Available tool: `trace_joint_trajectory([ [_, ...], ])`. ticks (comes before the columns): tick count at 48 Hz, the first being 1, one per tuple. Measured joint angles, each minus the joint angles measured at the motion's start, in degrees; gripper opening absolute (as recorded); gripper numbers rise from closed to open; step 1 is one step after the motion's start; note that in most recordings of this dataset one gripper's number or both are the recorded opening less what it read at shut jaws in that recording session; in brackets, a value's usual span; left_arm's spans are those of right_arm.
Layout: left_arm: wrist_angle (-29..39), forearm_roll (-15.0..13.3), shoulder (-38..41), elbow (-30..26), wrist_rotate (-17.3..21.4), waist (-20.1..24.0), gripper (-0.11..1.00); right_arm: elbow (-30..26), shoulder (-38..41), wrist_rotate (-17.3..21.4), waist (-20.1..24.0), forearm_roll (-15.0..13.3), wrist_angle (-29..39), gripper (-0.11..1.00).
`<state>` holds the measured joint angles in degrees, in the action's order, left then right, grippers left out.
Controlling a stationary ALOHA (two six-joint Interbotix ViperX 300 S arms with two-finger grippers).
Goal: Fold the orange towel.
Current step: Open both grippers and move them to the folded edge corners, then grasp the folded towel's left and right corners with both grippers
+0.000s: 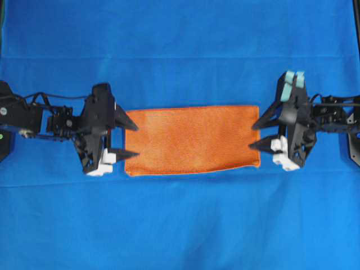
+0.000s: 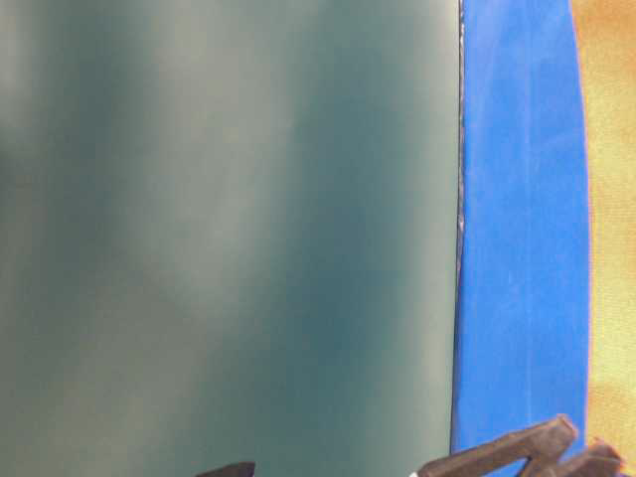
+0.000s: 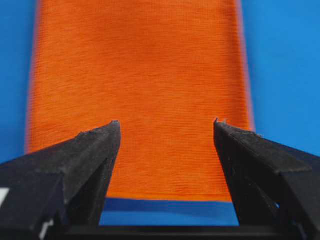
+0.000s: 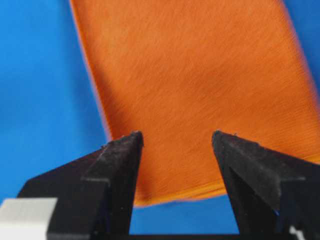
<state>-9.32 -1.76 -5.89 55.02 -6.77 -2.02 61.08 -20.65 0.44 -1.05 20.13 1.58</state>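
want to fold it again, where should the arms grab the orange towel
Probably the orange towel by its short ends, pinching a corner at each and coming in slanted down from the sides. It lies flat as a long rectangle, with the open left gripper and right gripper already at those ends.

Two black arms reach in, one from each side. The left gripper [image 1: 131,138] has its two pointy fingers wide apart — nothing between them. The right gripper [image 1: 257,135] is spread wide too — also holding nothing.
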Motion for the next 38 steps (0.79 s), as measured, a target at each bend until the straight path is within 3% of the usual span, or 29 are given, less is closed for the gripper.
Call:
trace_joint_trajectory([
  [10,3.52,0.0,-0.09,-0.35,2.29,4.66,0.68,0.18,-0.35,-0.35,-6.77,-3.08,0.53,0.61],
  [23,3.87,0.0,2.29,-2.02,5.8,6.59,0.68,0.09,4.22,-0.35,-10.46,-6.24,0.79,0.62],
  [38,3.87,0.0,7.56,-2.81,6.15,10.02,0.68,-1.14,12.66,-0.26,-13.45,-8.44,-0.88,0.61],
])
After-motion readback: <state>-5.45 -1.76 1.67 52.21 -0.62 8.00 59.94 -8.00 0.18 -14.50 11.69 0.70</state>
